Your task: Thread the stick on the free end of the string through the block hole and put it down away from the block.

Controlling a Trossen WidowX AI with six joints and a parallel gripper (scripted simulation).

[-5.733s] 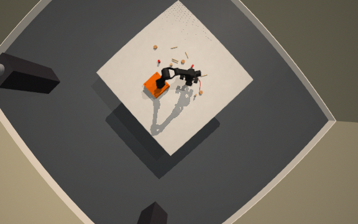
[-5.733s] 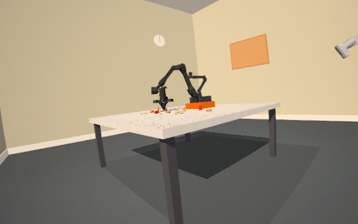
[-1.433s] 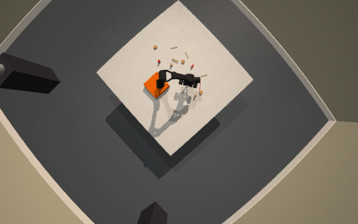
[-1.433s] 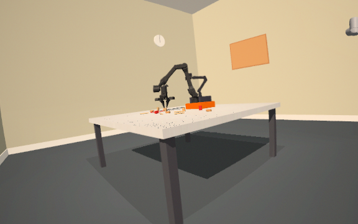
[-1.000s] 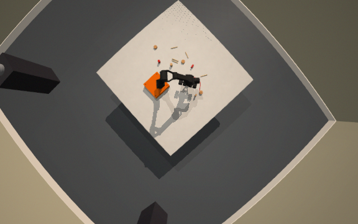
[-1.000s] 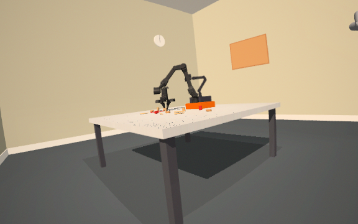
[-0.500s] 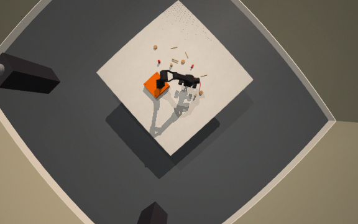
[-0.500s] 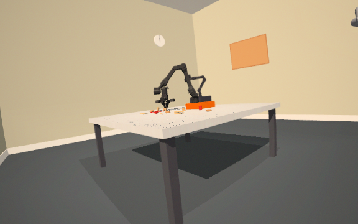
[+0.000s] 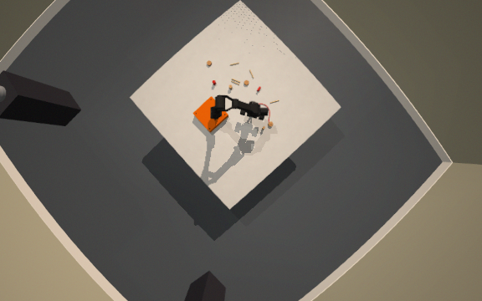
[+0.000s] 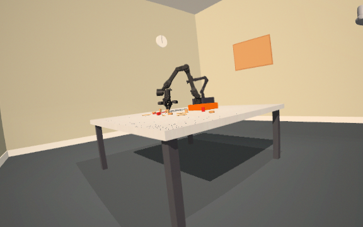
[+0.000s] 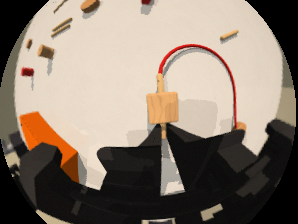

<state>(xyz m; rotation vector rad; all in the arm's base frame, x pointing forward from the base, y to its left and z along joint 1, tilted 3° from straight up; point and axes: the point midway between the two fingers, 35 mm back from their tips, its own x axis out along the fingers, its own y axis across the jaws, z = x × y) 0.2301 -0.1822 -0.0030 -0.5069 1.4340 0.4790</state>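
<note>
The wooden block (image 11: 163, 107) sits on the table just ahead of the fingertips. The stick (image 11: 160, 84) (image 11: 163, 133) passes through its hole, with the string end sticking out on the far side and the bare end on my side. The red string (image 11: 192, 46) (image 9: 269, 112) arcs from the stick's far end to the round wooden button (image 11: 241, 126) (image 9: 270, 124) at the right. My gripper (image 11: 162, 125) (image 10: 168, 109) is shut on the stick's near end, low over the table and close to the block. The arm hides the block in the top view.
A loose stick (image 11: 229, 35) (image 9: 274, 102) lies beyond the string. Two parallel sticks (image 9: 235, 81), a wooden disc (image 9: 246, 83), a wooden cylinder (image 11: 46, 51) and red pieces (image 9: 213, 82) (image 9: 258, 89) lie farther off. The orange base (image 9: 206, 109) (image 11: 45, 137) stands at the left.
</note>
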